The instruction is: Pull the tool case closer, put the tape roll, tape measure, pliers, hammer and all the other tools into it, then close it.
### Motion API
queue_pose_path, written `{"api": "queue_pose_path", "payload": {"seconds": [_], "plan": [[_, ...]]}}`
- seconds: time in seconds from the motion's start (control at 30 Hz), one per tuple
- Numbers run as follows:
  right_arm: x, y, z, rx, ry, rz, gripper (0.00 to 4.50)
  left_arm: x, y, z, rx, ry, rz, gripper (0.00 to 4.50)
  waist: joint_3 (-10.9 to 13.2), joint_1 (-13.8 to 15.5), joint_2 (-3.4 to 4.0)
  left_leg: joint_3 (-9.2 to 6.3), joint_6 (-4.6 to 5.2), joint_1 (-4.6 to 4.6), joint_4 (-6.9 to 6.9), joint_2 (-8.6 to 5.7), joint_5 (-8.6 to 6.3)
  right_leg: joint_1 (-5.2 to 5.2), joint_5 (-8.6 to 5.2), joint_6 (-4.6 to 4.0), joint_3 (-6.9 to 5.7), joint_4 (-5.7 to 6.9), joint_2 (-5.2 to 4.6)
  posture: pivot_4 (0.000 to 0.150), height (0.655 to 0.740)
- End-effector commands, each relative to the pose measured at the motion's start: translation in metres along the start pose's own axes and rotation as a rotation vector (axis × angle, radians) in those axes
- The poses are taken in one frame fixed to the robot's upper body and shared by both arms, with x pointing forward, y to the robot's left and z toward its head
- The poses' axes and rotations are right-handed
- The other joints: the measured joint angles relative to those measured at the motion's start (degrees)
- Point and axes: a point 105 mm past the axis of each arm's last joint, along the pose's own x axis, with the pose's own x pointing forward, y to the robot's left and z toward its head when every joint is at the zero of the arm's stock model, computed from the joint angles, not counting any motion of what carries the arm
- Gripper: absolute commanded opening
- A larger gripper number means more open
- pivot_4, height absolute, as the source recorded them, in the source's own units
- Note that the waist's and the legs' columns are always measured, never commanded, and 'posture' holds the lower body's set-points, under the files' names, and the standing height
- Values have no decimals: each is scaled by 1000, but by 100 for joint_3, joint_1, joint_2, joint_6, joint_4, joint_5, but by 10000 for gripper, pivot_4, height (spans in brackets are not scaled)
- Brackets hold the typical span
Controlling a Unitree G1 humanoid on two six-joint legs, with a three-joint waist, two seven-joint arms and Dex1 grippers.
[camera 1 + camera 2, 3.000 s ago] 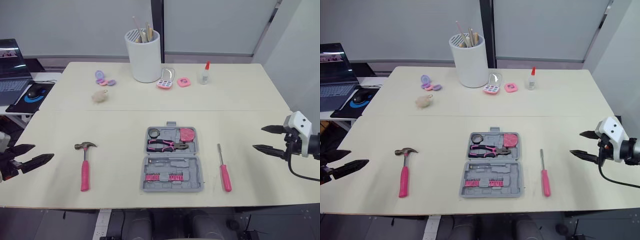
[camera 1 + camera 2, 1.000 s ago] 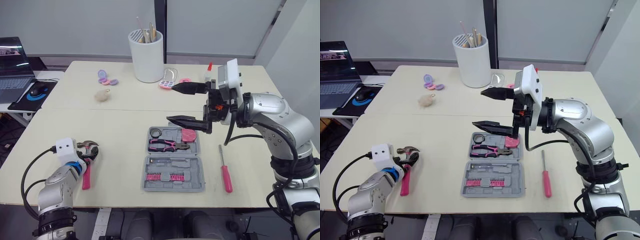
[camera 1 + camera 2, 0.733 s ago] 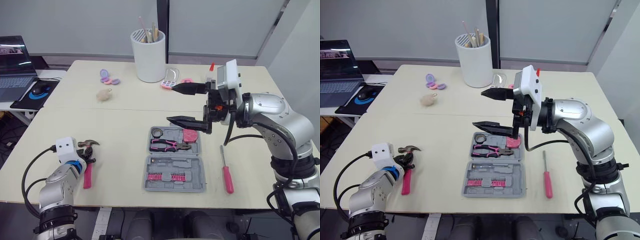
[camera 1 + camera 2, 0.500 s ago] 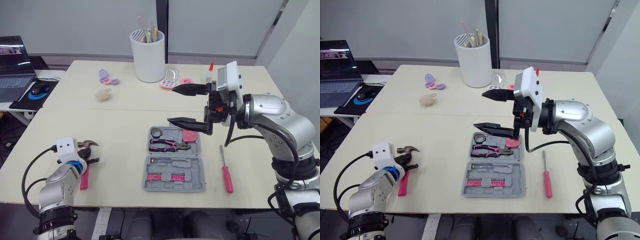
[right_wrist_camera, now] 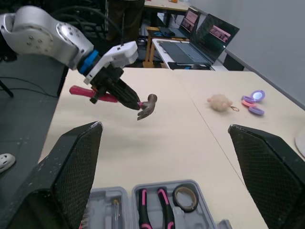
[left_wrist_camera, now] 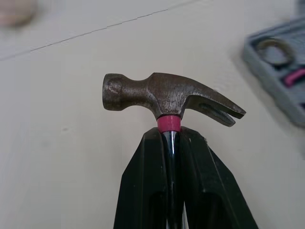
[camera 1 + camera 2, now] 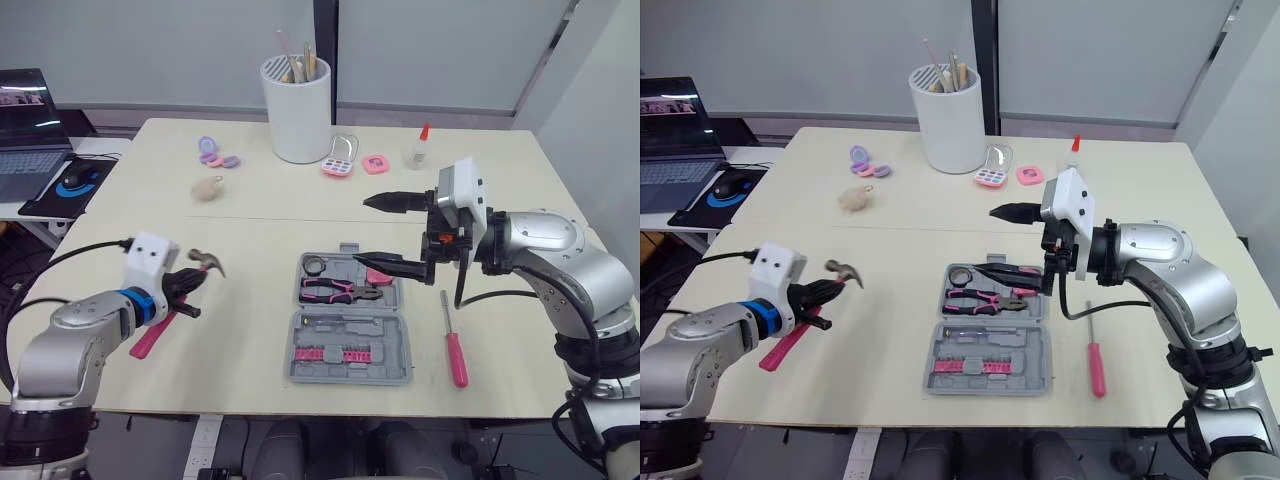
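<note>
Holding the hammer point(image 7: 205, 262) above the table point(image 7: 250, 210), at the frame's left.
Left gripper point(image 7: 186, 290) is pinching the neck beside the heavy steel head, likely suiting a stiff, top-heavy tool; right gripper point(image 7: 362, 230) is hovering wide over the tool case point(image 7: 347, 345).

hammer point(image 7: 207, 261) no longer flat on surface point(image 7: 250, 225) left of tool case point(image 7: 347, 345): now lifted clear, head aimed toward case, pink handle trailing back and down. left gripper point(image 7: 193, 288), earlier closing on it at surface level, now clamps neck just under head, arm raised and swung inward. right gripper point(image 7: 362, 230) dropped lower and drew back toward case's far right corner, fingers still spread wide.
</note>
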Motion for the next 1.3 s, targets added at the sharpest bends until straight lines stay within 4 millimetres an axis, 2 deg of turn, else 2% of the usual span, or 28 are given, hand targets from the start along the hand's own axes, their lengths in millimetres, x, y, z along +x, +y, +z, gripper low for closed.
{"api": "queue_pose_path", "payload": {"seconds": [0.03, 0.17, 0.37, 0.53, 0.83, 1.0, 1.3], "plan": [[-6, -1, 7, -52, -8, -10, 45000, -1, -23, 25, 138, 12, -149, 806, 1, -2, 0, 0, 0, 0, -1, 2, 0, -2, 0, 0, 0, 2, 3, 1500, 7400], [-12, 0, 2, -34, 13, -17, 45000, 11, -60, 38, 218, 4, -336, 806, 4, -9, 4, 7, 0, -3, -3, -1, 0, -8, 0, 1, 8, 1, 6, 1500, 7400], [-27, 1, 3, -31, 45, -49, 45000, 26, -117, 39, 408, 34, -573, 806, 5, -1, 4, 8, 1, -40, 1, -3, 0, -43, -1, 1, 13, 4, 9, 1500, 7400], [-38, 11, -2, 5, 107, -14, 45000, 39, -144, 38, 474, 36, -683, 806, 5, 4, 5, -3, 1, -51, 8, 2, 1, -49, -1, 1, 12, 7, 27, 1500, 7400], [-69, 15, -26, -23, 323, -39, 45000, 73, -172, 33, 556, 53, -735, 806, 6, 12, 7, -6, 2, -53, 13, 0, 1, -48, -1, 2, 16, 7, 60, 1500, 7400], [-74, 29, -37, 12, 382, -14, 45000, 88, -179, 31, 558, 80, -718, 806, 6, 13, 8, -13, 2, -55, 15, 4, 1, -49, -1, 2, 15, 8, 69, 1500, 7400], [-75, 46, -47, 63, 427, 5, 45000, 94, -208, 21, 533, 99, -783, 806, 6, 15, 8, -15, 1, -56, 20, 4, 2, -46, -1, 2, 15, 11, 70, 1500, 7400]]}}
